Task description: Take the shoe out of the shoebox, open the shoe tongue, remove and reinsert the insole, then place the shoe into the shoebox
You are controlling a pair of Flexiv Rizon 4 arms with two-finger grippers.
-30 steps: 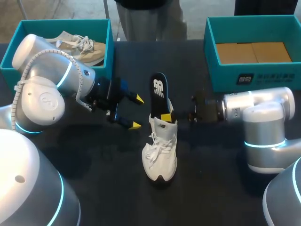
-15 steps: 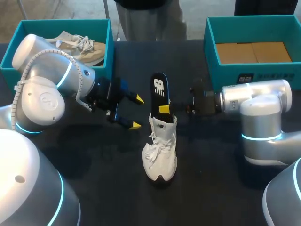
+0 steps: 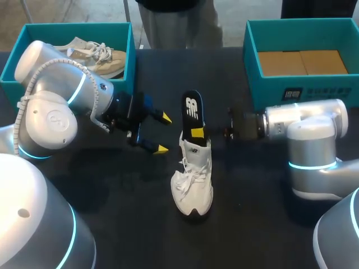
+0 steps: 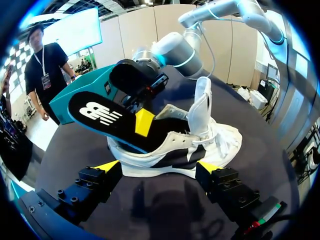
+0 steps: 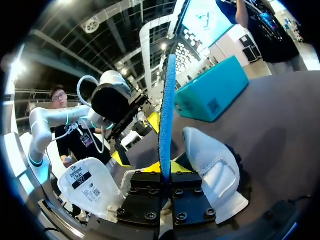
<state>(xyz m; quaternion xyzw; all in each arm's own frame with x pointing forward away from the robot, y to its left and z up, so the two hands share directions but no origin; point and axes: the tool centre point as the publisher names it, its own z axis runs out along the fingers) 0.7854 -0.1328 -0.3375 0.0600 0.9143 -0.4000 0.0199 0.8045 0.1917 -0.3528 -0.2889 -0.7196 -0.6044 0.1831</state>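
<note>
Right hand clamped on the insole — upper end raised (lower end inside the white shoe). Left hand spread wide, empty, beside the shoe — desk beneath.

Counts:
- 2 shoes: 1 white sneaker, 1 beige sneaker.
- 1 insole, black.
- 2 teal boxes: left shoebox, right shoebox.
- Looks like 2 brown cardboard panels in the right one.
- 2 grippers: left gripper, right gripper.
- 1 table.
</note>
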